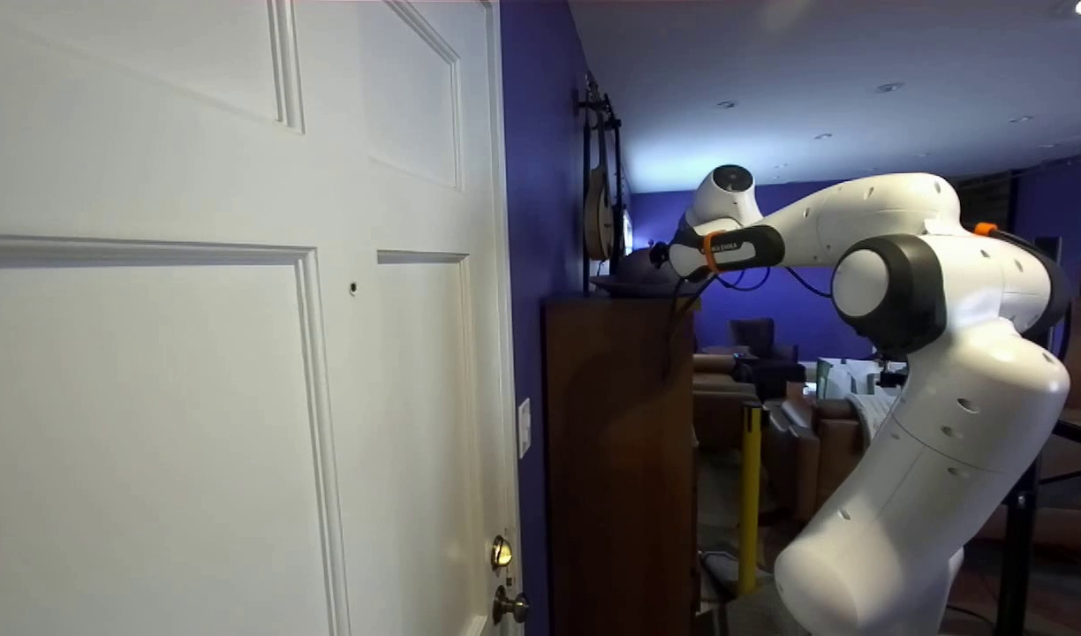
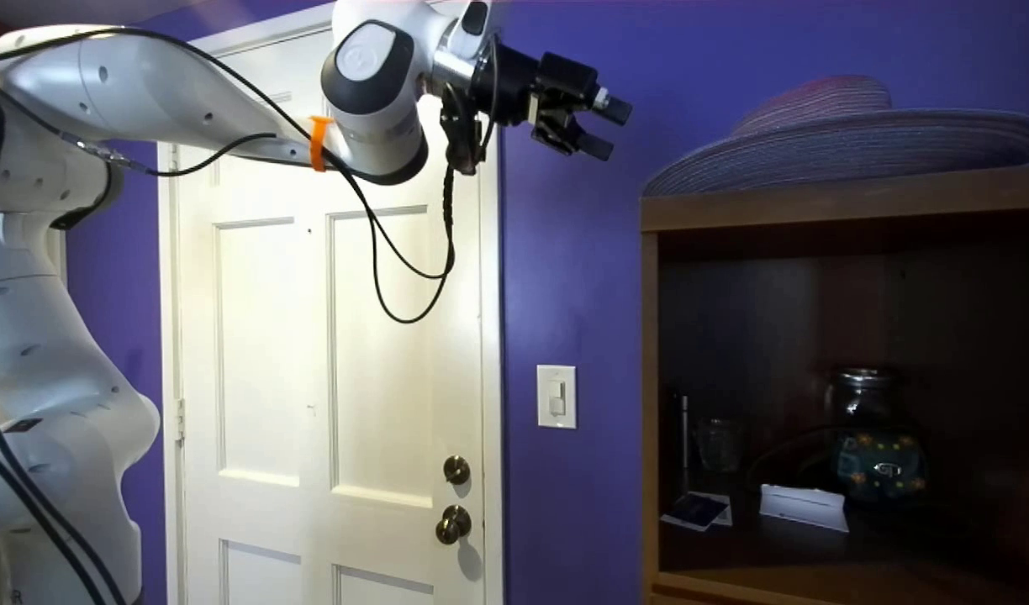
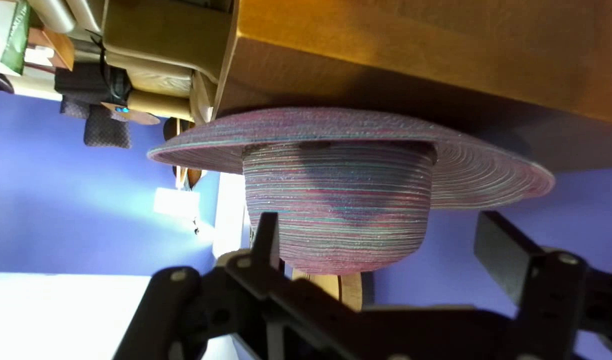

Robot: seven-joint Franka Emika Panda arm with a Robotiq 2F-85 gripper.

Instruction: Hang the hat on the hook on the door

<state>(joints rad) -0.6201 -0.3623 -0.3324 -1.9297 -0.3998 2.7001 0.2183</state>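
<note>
The hat [image 2: 851, 139] rests crown up on the surface [image 2: 851, 201] atop the brown cabinet [image 2: 650, 378], its woven brim spread wide. Beside the cabinet, above the level of its top, hangs the tool [image 2: 607, 128], fingers [image 2: 615, 111] apart. Inside the cabinet stand a flower-patterned jar [image 2: 874, 445], a small glass [image 2: 719, 445] and a white card [image 2: 804, 507]. Near the cabinet, a light switch [image 2: 556, 397] sits on the purple wall [image 2: 569, 294]; right beside it is the white door [image 2: 313, 336], its hook [image 2: 309, 230] a dark dot.
</note>
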